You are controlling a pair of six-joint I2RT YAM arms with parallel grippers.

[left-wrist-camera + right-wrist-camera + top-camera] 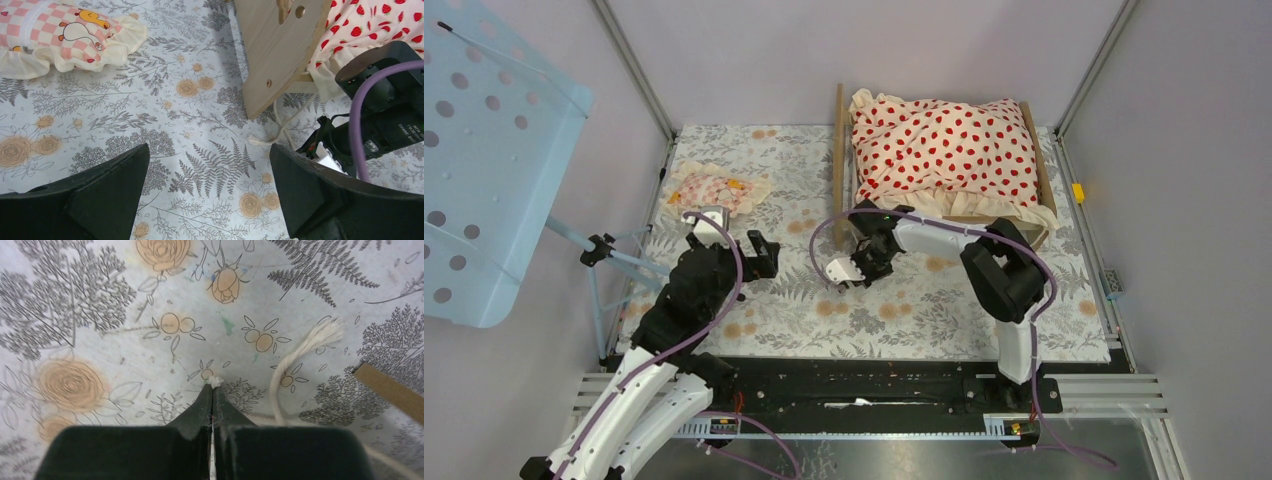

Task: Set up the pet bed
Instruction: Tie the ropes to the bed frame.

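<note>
Top external view: I see the pet bed at upper centre, just above and right of my right gripper, which is pinched tight on a white cord. My left gripper gapes wide at left of centre.

Counting now. Seeing one pet bed, one dotted blanket, one checked pillow. Two white cords are showing. One floral mat is showing, plus one blue perforated panel on one stand. Two arms are showing, each carrying one gripper: left gripper, right gripper. One yellow block is showing at the right edge.
</note>
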